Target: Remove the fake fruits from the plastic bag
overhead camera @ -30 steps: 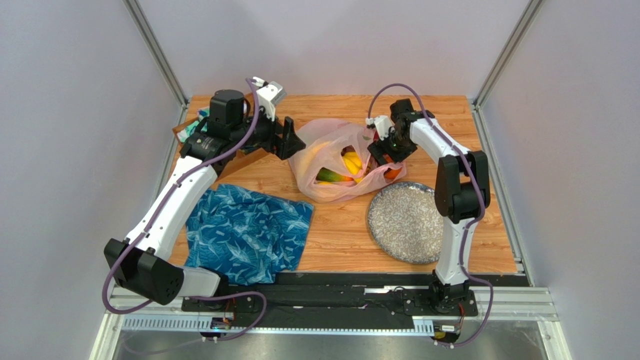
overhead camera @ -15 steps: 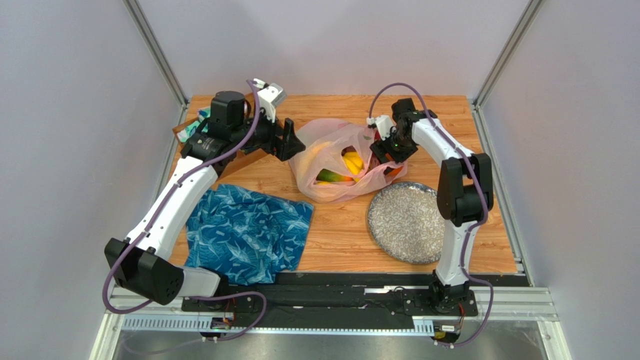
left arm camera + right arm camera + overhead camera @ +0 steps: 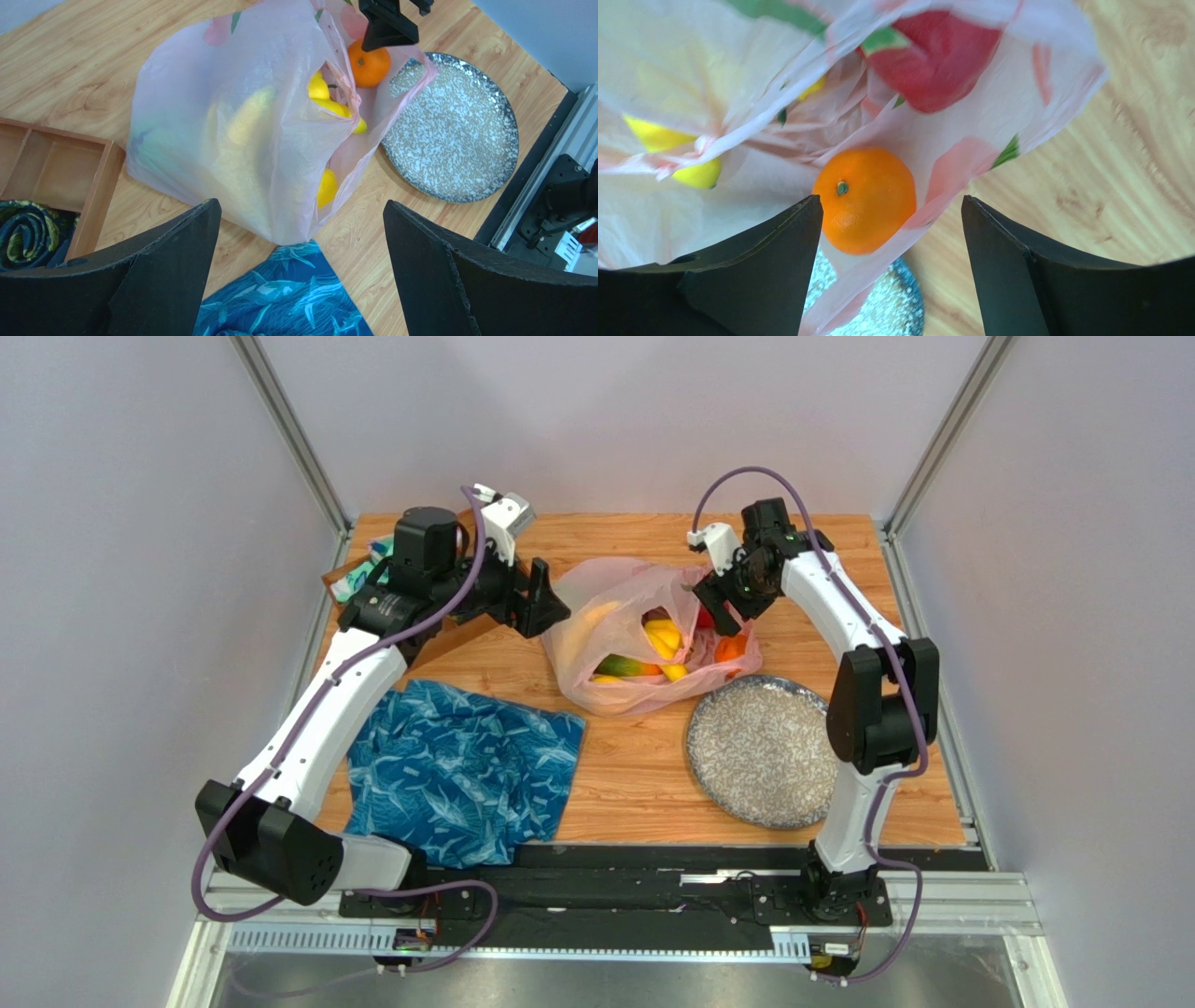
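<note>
The pale-pink plastic bag (image 3: 617,637) lies at the table's middle back with its mouth toward the right. Inside the bag are yellow fruits (image 3: 659,637), an orange (image 3: 864,198) and a red-magenta fruit (image 3: 934,59). My right gripper (image 3: 718,602) hovers over the bag's mouth. It is open, with the orange below and near its left finger (image 3: 773,259), and the bag's rim (image 3: 948,168) lies under the gap. At the bag's left side my left gripper (image 3: 540,599) is wide open and holds nothing. The left wrist view shows the bag (image 3: 238,126) and the orange (image 3: 369,64).
A speckled grey plate (image 3: 758,749) lies right of the bag, its edge under the bag's rim. A blue leaf-patterned cloth (image 3: 463,770) is spread at the front left. A wooden compartment tray (image 3: 42,161) sits at the back left.
My right gripper has lifted and drawn back a little from the bag's mouth, and its arm has swung upward. The bag's mouth now shows more red and orange. My left arm stays still.
</note>
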You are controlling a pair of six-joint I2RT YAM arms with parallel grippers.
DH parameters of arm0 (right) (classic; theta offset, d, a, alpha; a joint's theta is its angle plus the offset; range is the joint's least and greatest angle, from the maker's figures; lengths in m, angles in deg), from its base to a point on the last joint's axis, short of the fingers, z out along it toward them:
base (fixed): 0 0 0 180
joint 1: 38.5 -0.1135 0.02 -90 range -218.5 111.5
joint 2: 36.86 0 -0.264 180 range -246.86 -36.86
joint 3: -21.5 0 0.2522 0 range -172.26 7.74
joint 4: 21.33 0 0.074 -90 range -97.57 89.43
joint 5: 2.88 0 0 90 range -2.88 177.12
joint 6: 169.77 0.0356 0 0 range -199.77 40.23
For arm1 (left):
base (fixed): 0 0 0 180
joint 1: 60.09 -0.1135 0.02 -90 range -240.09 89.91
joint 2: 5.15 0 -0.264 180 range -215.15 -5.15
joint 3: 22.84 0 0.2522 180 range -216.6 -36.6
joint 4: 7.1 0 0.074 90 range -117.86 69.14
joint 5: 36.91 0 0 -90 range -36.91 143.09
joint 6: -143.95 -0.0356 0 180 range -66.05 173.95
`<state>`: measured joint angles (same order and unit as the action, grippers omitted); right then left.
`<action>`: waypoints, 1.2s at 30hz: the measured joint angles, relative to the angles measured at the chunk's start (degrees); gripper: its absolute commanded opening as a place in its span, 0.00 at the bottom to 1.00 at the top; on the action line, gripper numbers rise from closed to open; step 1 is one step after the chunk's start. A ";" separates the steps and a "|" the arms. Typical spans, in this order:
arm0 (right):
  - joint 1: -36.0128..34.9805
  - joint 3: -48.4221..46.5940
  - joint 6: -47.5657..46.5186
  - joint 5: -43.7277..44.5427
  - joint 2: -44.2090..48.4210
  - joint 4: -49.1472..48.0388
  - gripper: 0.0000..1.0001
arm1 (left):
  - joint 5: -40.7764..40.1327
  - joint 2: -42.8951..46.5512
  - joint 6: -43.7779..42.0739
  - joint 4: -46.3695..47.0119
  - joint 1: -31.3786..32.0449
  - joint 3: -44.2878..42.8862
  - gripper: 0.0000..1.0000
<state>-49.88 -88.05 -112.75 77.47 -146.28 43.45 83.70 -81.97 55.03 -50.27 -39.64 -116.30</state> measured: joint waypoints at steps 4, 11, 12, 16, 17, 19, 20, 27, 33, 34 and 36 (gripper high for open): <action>0.00 -2.86 -1.70 -1.33 -2.73 -0.04 0.77 | -0.02 0.00 0.00 -0.02 -0.07 0.44 0.95; -0.37 -2.54 -7.23 -4.17 -2.91 1.46 0.74 | -0.02 0.02 0.02 -0.04 -0.68 0.52 0.95; -0.50 -2.23 -7.89 -4.02 -2.91 1.77 0.75 | -0.04 0.02 0.02 -0.04 -0.70 0.52 0.95; -0.63 -1.57 -9.40 -2.49 -4.15 2.05 0.81 | 0.00 0.02 0.02 -0.04 -0.76 0.52 0.95; -0.70 -1.55 -9.60 -1.97 -4.81 2.05 0.82 | 0.00 0.02 0.02 -0.02 -0.76 0.52 0.95; -0.70 -1.16 -10.16 -0.90 -5.92 2.01 0.85 | 0.02 0.02 0.02 -0.02 -0.76 0.52 0.95; -0.70 -0.66 -10.49 -0.39 -6.47 2.03 0.85 | 0.04 0.02 0.02 -0.02 -0.76 0.52 0.95; -0.70 1.29 -11.50 2.67 -9.14 2.01 0.66 | 0.04 0.02 0.00 -0.02 -0.76 0.52 0.95; -0.70 1.25 -10.86 2.91 -9.09 1.51 0.54 | 0.04 0.02 0.02 -0.02 -0.76 0.52 0.95; -0.70 1.27 -10.60 1.88 -8.59 1.49 0.54 | 0.07 0.02 0.02 -0.02 -0.76 0.52 0.95; -0.59 1.70 -9.73 -0.96 -6.12 1.44 0.54 | 0.24 0.02 0.02 0.00 -0.76 0.52 0.95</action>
<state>-50.47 -86.35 -122.47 76.51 -152.40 44.89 83.94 -81.95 55.05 -50.27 -40.41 -115.77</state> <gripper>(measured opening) 0.719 0.953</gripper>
